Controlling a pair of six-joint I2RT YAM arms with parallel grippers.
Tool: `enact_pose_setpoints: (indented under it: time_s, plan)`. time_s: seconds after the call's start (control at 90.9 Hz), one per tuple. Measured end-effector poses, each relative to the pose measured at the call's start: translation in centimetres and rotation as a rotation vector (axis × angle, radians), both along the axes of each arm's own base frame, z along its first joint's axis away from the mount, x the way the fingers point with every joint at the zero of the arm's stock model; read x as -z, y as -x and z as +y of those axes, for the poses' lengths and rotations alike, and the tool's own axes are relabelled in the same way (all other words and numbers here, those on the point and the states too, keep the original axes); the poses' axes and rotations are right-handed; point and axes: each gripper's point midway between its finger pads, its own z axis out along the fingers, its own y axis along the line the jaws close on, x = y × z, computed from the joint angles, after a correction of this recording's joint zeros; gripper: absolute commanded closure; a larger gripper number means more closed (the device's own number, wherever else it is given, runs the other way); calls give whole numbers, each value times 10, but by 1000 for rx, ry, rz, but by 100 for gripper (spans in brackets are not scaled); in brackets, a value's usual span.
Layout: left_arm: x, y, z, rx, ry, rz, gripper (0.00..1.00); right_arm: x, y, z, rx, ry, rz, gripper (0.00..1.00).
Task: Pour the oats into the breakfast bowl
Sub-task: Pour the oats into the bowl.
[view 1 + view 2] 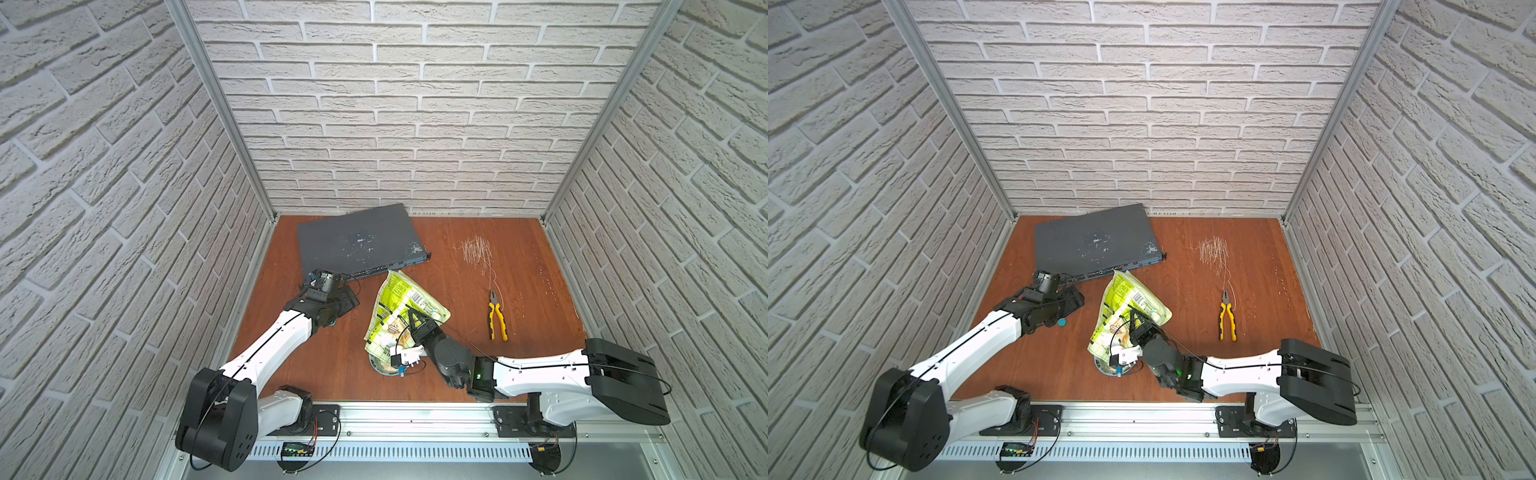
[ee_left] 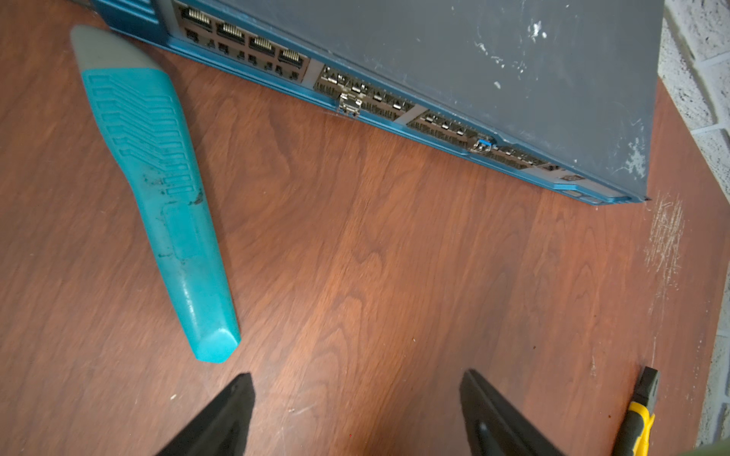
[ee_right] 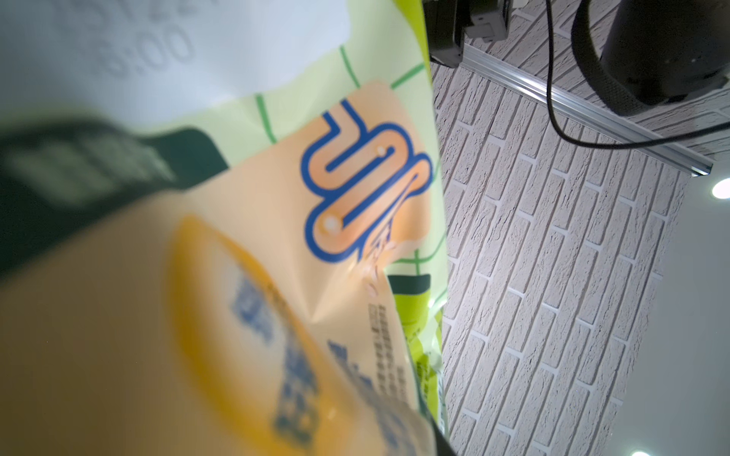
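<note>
While the right pincer (image 1: 415, 322) clamps the soft, crinkled pouch (image 1: 395, 299), its lower end hangs over the round ceramic bowl (image 1: 384, 370).
The left pincer (image 2: 355, 379) stands apart above the smooth wooden tabletop (image 2: 355, 256).

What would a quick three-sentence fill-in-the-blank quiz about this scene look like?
1. The right gripper is shut on the green ____, which is tipped above the breakfast bowl.
2. The left gripper is ____ and holds nothing, with a teal knife lying nearby.
3. The pliers have black and ____ handles.

Missing words: pouch; open; yellow.
</note>
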Motion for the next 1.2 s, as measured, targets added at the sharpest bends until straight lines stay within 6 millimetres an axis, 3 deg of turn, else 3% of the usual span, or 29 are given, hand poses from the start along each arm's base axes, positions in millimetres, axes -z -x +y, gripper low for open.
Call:
enact_pose_setpoints:
  time_s: [0.418,1.199]
  plan:
    - [-2,-3,-1,0,1,-3,16,-20,-5,-8,11,-28,-34,96]
    - [0,-4,-1,0,-1,4,16,-10,-3,2,-26,14,-40,96]
